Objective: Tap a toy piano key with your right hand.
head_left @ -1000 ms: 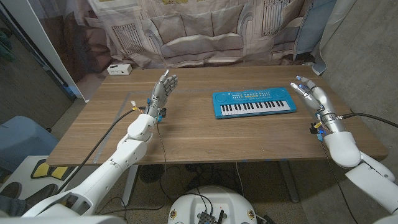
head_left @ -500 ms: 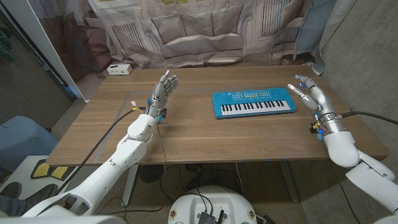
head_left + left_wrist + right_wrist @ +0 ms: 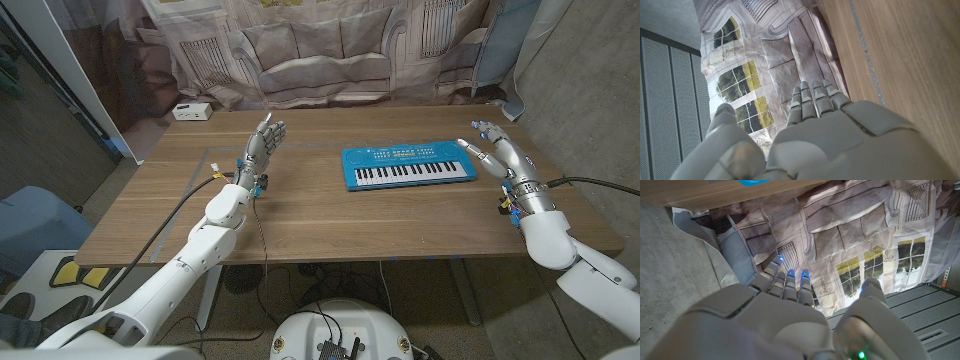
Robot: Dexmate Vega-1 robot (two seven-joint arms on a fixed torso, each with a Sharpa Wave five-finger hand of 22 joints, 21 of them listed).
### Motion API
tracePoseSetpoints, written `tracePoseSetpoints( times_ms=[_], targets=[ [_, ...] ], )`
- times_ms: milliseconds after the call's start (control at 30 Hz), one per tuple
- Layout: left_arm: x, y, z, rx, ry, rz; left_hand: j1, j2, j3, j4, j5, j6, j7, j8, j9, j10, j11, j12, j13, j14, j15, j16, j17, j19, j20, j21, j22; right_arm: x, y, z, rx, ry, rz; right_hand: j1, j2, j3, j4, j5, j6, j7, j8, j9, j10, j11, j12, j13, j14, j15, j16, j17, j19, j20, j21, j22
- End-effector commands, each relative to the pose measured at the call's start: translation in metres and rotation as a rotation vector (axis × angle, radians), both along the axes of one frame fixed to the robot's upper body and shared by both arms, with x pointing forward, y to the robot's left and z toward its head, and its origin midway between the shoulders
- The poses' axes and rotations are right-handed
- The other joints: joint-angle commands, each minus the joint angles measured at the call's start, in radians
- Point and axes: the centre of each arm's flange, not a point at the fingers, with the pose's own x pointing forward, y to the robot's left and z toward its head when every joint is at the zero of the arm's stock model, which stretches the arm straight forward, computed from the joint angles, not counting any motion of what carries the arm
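The right hand (image 3: 497,151), fingers spread wide and holding nothing, is hovering beside the toy piano (image 3: 408,165) lying right of the counter's middle (one fingertip should be dipping onto one key).

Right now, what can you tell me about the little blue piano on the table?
The toy piano is a small, flat keyboard that looks like bright blue plastic. A row of white and black keys runs along its near side, with tiny buttons and round speaker-like spots above them. It lies flat on the wooden table, toward the robot's right. Nothing touches it; the right robot hand hovers open just beside its right end.
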Motion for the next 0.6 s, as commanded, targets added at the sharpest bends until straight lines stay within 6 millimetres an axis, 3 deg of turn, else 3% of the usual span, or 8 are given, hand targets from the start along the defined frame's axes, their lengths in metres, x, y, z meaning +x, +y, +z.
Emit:
tracePoseSetpoints(
  times_ms=[33, 600],
  targets=[
    [-0.0003, 0.0007, 0.001, -0.001, -0.007, 0.001, 0.006, 0.009, 0.008, -0.001, 0.001, 0.008, 0.003, -0.003, 0.004, 0.008, 0.001, -0.001, 0.003, 0.002, 0.002, -0.003, 0.004, -0.003, 0.0, -0.003, 0.004, -0.002, 0.0015, 0.0003, -0.062, 0.005, -0.06, 0.009, 0.003, 0.001, -0.006, 0.011, 0.006, -0.009, -0.001, 0.002, 0.004, -0.008, -0.003, 0.003, -0.004, -0.001, -0.002, 0.0, -0.006, -0.004, -0.004, 0.003],
    [-0.0013, -0.0015, 0.003, -0.004, -0.024, 0.002, 0.006, 0.008, 0.008, -0.002, 0.0, 0.019, 0.0, -0.002, 0.004, 0.016, -0.003, -0.001, 0.003, 0.005, -0.001, -0.002, 0.004, -0.004, 0.0, -0.003, 0.004, -0.0014, 0.0041, 0.0044, -0.149, 0.054, -0.128, 0.01, 0.004, -0.001, -0.006, 0.011, 0.001, -0.012, -0.002, 0.002, -0.013, -0.004, -0.008, 0.003, -0.021, 0.0, -0.005, 0.0, -0.031, -0.003, -0.008, 0.003]
  ],
)
